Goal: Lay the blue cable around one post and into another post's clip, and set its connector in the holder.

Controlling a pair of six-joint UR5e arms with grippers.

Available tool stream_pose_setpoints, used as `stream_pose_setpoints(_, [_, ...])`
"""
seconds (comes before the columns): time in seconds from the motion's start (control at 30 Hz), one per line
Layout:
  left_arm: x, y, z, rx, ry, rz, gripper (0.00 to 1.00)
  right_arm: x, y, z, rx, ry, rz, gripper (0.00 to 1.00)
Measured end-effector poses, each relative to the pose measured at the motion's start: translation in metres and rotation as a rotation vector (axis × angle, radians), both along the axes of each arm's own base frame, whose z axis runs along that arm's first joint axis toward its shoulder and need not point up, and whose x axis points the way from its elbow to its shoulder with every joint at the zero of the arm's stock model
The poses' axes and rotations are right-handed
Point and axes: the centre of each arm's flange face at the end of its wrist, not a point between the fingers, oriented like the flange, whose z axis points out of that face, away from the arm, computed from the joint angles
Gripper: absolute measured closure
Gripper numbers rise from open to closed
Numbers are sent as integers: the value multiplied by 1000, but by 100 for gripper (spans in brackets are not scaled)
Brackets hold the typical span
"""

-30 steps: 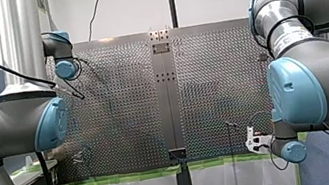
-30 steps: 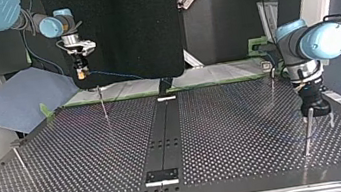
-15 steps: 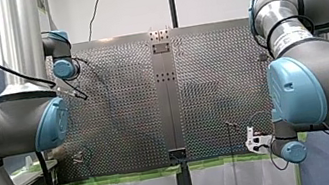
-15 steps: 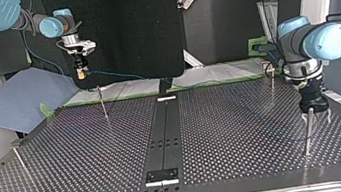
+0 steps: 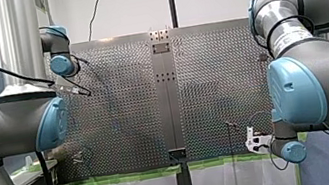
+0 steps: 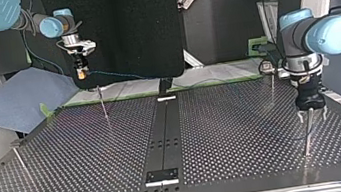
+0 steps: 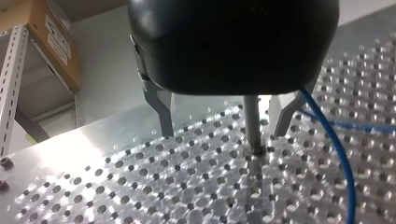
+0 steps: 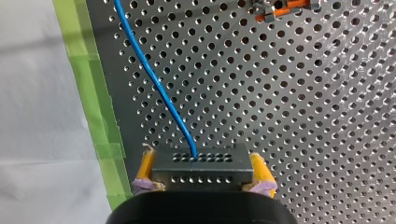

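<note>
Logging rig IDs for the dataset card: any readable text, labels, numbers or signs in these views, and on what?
No text can be read in any view.
White label on my right arm: print too small to read.
Stickers on the cardboard box: blurred, unreadable.
Connector: no marking visible.

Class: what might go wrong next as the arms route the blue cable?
1. My left gripper straddles the post while the blue cable runs outside its fingers; closing might clamp the post instead.
2. My right gripper holds the connector only by its ends; cable tension might twist it loose.
</note>
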Motion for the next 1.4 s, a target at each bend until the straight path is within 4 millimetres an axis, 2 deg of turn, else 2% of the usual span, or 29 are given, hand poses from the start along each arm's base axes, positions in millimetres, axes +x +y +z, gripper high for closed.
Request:
stream_pose_setpoints(0.2, [-4, -1, -1, -55, 0, -8, 0, 0, 0, 0, 0, 0, 0, 100])
stream_pose_setpoints(0.57, [-10, 6, -15, -140, 10, 24, 0, 1, 0, 0, 0, 0, 2, 100])
stream_pose_setpoints(0.9, [-10, -2, -15, -205, -20, -37, 0, 1, 0, 0, 0, 0, 2, 100])
stream_pose_setpoints(1.13, [-20, -8, -12, -249, -61, -77, 0, 1, 1, 0, -1, 2, 3, 100])
stream_pose_setpoints(1.4, [-25, -8, -12, -223, -62, -63, 0, 3, 1, 0, -1, 3, 5, 100])
